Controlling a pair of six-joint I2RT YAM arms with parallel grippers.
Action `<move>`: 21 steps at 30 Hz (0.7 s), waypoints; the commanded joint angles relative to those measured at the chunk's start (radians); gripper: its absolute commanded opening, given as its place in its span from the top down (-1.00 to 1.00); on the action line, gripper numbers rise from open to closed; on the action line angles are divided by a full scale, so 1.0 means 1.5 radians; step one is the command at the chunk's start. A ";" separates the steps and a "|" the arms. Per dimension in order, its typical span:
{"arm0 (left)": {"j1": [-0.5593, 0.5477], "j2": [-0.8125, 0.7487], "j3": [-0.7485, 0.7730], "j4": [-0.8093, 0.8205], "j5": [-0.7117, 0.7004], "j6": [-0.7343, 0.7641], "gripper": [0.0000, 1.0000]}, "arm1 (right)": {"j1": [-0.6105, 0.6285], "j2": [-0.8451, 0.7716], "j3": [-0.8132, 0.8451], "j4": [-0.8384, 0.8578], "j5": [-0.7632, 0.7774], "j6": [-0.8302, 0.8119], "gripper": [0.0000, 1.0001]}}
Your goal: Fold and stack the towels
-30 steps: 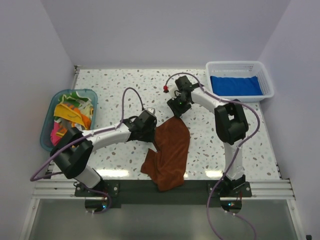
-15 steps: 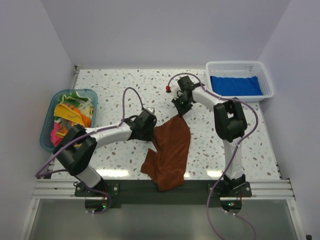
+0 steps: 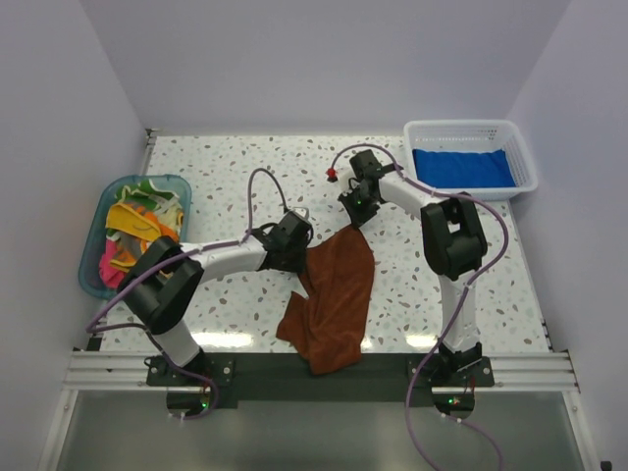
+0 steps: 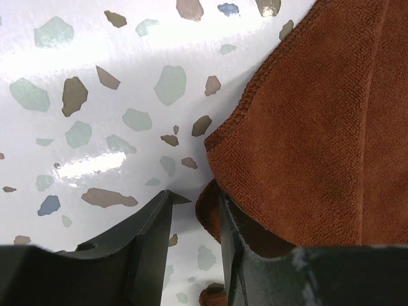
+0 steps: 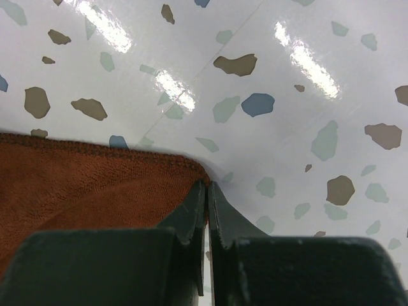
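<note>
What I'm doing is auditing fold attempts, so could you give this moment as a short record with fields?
rust brown towel: unfolded, rumpled, on the table, reaching its near edge
right tool: shut on the rust brown towel's far corner
left tool: open, at the towel's left edge, no grip yet
blue towel: flat in the white basket, far right
other towels: heaped in the teal tub, left
folds done: none visible

The rust towel (image 4: 319, 127) is matt, napped cloth; the speckled table (image 4: 95, 64) glossy, smooth.
</note>
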 commanded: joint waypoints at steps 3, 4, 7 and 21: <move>-0.002 0.022 0.016 -0.002 0.000 0.006 0.28 | -0.001 -0.025 -0.024 -0.006 0.024 0.004 1.00; -0.011 0.022 0.017 -0.013 -0.004 0.006 0.31 | -0.001 -0.027 -0.026 -0.006 0.027 0.004 1.00; -0.037 0.030 0.020 -0.036 -0.035 0.001 0.35 | -0.001 -0.034 -0.028 -0.006 0.033 0.005 1.00; -0.070 0.074 0.050 -0.076 -0.093 -0.012 1.00 | -0.001 -0.049 -0.039 -0.005 0.041 0.011 1.00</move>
